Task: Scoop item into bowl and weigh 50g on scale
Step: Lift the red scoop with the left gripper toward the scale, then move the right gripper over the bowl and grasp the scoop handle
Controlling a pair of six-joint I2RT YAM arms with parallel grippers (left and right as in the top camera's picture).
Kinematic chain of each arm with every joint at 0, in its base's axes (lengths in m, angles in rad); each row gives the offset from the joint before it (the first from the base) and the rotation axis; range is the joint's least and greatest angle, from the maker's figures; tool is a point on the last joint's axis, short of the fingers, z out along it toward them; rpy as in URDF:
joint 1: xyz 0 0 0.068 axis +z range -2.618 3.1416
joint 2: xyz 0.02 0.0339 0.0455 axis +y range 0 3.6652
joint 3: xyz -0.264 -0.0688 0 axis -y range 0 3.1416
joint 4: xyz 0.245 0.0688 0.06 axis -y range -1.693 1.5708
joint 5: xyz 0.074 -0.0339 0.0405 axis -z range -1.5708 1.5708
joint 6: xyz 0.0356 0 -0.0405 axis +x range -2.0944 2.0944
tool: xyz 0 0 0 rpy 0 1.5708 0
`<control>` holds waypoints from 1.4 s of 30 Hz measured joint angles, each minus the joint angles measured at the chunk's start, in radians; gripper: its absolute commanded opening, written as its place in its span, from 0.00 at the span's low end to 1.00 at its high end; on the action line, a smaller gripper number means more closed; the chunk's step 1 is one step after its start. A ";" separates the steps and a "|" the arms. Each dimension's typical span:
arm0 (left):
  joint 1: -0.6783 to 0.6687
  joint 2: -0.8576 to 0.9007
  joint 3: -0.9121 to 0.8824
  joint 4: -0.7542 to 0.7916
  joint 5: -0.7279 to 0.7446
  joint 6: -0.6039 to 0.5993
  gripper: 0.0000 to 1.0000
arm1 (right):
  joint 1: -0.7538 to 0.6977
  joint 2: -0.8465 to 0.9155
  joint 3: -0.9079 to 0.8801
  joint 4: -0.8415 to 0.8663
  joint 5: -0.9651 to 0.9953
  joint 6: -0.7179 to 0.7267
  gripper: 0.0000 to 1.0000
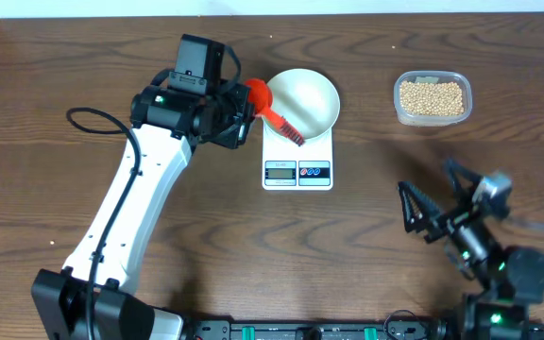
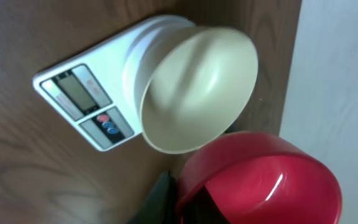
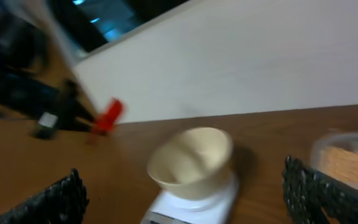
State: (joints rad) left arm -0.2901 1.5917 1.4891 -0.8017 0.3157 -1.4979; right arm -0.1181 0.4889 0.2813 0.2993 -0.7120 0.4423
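The empty cream bowl (image 1: 305,97) (image 2: 197,87) (image 3: 191,158) stands on the white scale (image 1: 297,159) (image 2: 79,99) (image 3: 191,205). The tan beans (image 1: 432,96) fill a clear tub (image 1: 399,111) at the back right; in the right wrist view the beans (image 3: 353,165) show at the right edge. My left gripper (image 1: 246,118) (image 2: 185,208) is shut on a red scoop (image 1: 258,93) (image 2: 260,180) (image 3: 107,115) just left of the bowl's rim. The scoop looks empty. My right gripper (image 1: 433,195) (image 3: 188,199) hovers open and empty in front of the tub, facing the scale.
A black cable (image 1: 93,121) loops above the wooden table left of the left arm. A white wall (image 3: 241,56) runs along the table's far edge.
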 measured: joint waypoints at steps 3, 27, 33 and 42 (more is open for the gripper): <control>-0.023 0.000 0.000 0.028 -0.047 -0.039 0.07 | 0.000 0.186 0.175 0.007 -0.125 0.029 0.99; -0.069 0.000 0.000 0.067 -0.135 -0.286 0.07 | 0.387 0.994 0.625 0.087 -0.135 0.115 0.80; -0.069 0.000 0.000 0.022 -0.127 -0.309 0.07 | 0.423 1.006 0.628 0.111 -0.119 0.151 0.38; -0.069 0.000 0.000 0.010 -0.063 -0.313 0.07 | 0.496 1.006 0.629 0.111 -0.111 0.156 0.32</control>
State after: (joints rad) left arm -0.3595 1.5917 1.4891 -0.7918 0.2531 -1.8107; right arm 0.3782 1.4952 0.9100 0.4099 -0.8227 0.5987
